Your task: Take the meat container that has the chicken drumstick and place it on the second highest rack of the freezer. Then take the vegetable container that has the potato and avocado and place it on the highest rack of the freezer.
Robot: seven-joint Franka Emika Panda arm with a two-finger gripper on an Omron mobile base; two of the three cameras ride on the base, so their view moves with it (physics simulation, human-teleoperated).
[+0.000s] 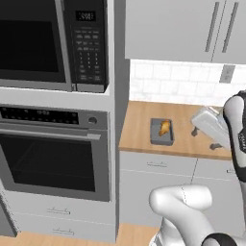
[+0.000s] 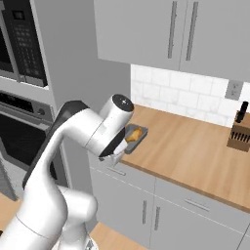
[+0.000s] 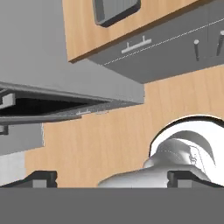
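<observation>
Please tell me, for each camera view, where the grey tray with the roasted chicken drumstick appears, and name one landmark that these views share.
Left base view: the shallow grey meat tray lies right of centre on the wooden countertop, near the oven column.
Right base view: the tray sits at centre, partly behind the white arm.
Hand view: the tray is at the top edge, cut off.
Shared landmark: the wooden countertop.

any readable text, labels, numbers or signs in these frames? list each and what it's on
No text reads clearly.
Microwave: small display at the top of its keypad shows pale digits, too blurred to read; button labels below are unreadable specks.
Oven: control strip carries a row of pale marks, too small to read.
Meat container, knife block, wall outlet, cabinets: no lettering visible.
</observation>
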